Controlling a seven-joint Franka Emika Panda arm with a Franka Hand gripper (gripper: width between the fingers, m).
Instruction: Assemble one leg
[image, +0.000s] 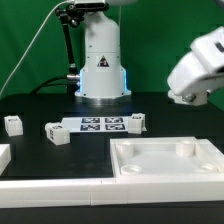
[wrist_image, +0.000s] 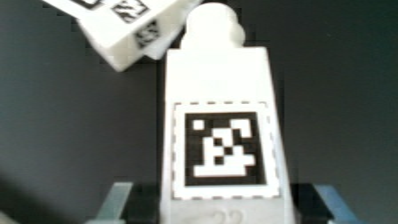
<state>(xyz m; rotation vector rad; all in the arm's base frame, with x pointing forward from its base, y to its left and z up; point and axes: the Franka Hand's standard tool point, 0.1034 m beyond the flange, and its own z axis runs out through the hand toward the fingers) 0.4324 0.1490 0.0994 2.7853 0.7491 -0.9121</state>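
In the wrist view a white leg (wrist_image: 222, 90) with a black-and-white tag lies lengthwise between my fingers, its narrow round tip pointing away. My gripper (wrist_image: 222, 205) straddles its near end. The jaws are closed on the leg. In the exterior view my hand (image: 195, 72) is low at the back right and hides most of this leg and the fingers. Three more legs lie on the black table: one at the far left (image: 13, 124), one beside the marker board (image: 55, 132), one at the board's right end (image: 137, 122).
The large white tabletop (image: 165, 172) with raised rim and corner sockets lies at the front right. The marker board (image: 100, 124) lies before the robot base (image: 102, 70). Another white tagged piece (wrist_image: 128, 25) lies tilted just beyond the leg. A white piece (image: 3, 155) shows at the left edge.
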